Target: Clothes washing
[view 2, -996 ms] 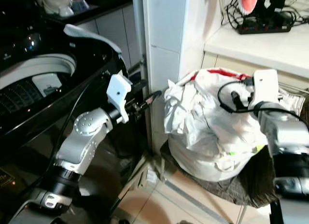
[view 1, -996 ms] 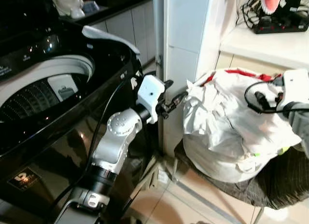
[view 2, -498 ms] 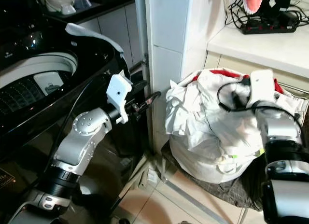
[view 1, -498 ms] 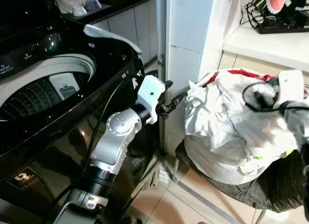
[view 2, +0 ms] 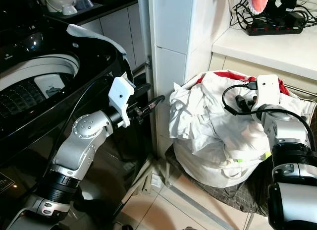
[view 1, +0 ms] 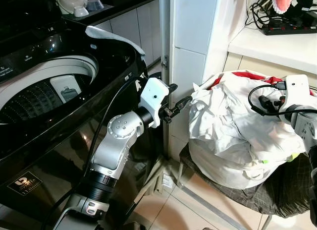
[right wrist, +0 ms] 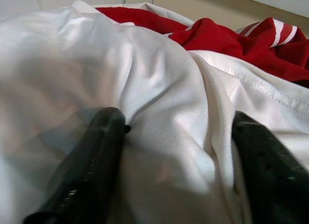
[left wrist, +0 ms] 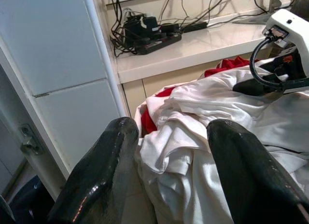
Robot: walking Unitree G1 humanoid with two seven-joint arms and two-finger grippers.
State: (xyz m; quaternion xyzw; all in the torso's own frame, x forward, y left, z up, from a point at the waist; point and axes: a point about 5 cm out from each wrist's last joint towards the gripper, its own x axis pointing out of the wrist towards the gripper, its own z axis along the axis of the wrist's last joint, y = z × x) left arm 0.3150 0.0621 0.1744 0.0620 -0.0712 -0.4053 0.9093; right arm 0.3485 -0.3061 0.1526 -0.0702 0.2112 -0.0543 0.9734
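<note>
A heap of white clothes [view 1: 233,136] with a red garment [right wrist: 212,35] showing at the back edge sits on a low seat to my right. My right gripper [right wrist: 178,151] is open and pressed into the top of the heap, with white cloth bulging between its fingers [view 1: 267,100]. My left gripper [view 1: 181,102] is open and empty, held in the air just left of the heap and pointing at it. The black top-loading washing machine [view 1: 44,91] stands at my left with its drum uncovered.
A white tiled pillar [view 1: 193,41] rises between the machine and the heap. Behind the heap, a white counter [view 1: 277,44] carries a power strip [view 1: 290,27] and cables. The seat has a dark cloth [view 1: 277,190] over it. Below lies tiled floor [view 1: 173,210].
The camera has shifted slightly. My right wrist has turned a little on top of the heap. The left arm holds its place.
</note>
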